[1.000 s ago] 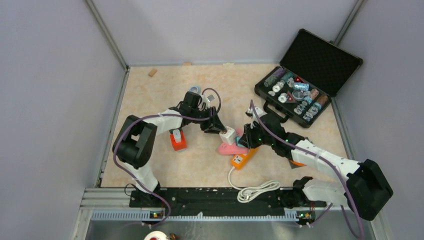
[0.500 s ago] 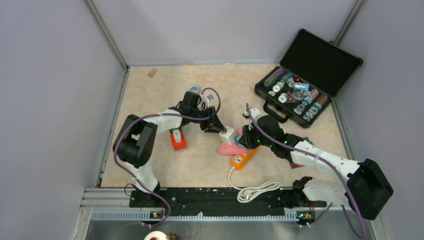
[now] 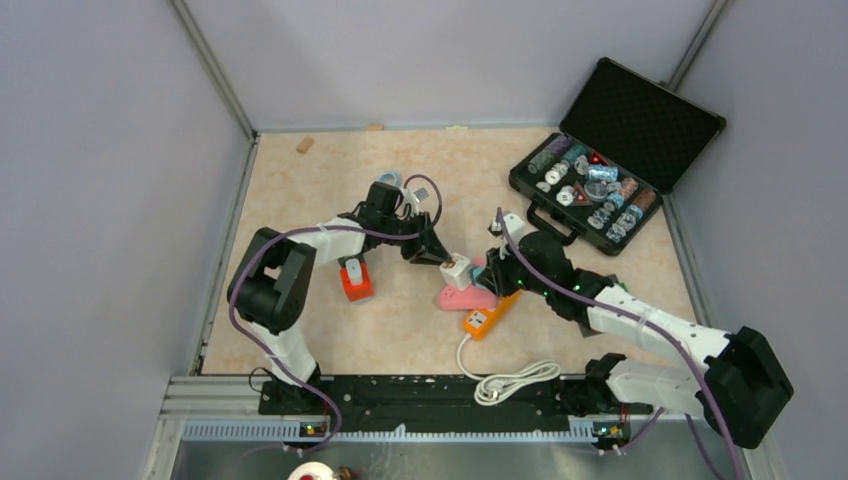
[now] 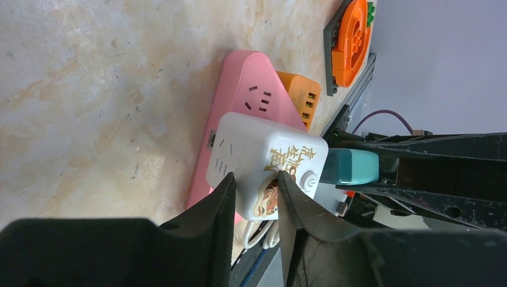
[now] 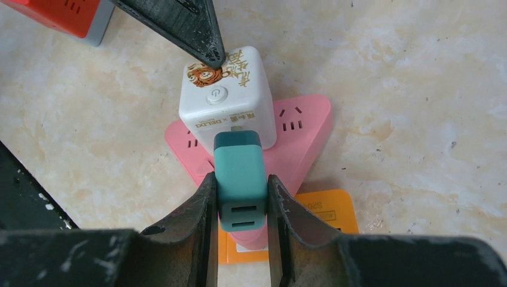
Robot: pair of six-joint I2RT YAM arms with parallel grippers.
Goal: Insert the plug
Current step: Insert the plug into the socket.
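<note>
My left gripper (image 3: 440, 260) (image 4: 256, 179) rests against a white cube socket (image 3: 456, 270) (image 4: 263, 158) with a tiger sticker. The cube sits over a pink triangular power strip (image 3: 462, 297) (image 4: 248, 95) (image 5: 299, 137). My right gripper (image 3: 492, 272) (image 5: 240, 177) is shut on a teal plug (image 5: 240, 173) (image 4: 350, 166). The plug's front end meets the near side of the white cube (image 5: 227, 98), below its round button. An orange power strip (image 3: 485, 317) (image 5: 323, 206) lies under the pink one.
An open black case of chips (image 3: 600, 190) stands at the back right. An orange-red cube socket (image 3: 355, 280) lies by the left arm. A coiled white cord (image 3: 515, 380) runs from the orange strip. A blue tape roll (image 3: 388, 178) sits behind the left gripper.
My right gripper has risen a little with the teal plug, beside the white cube. The left gripper has stayed in place against the cube.
</note>
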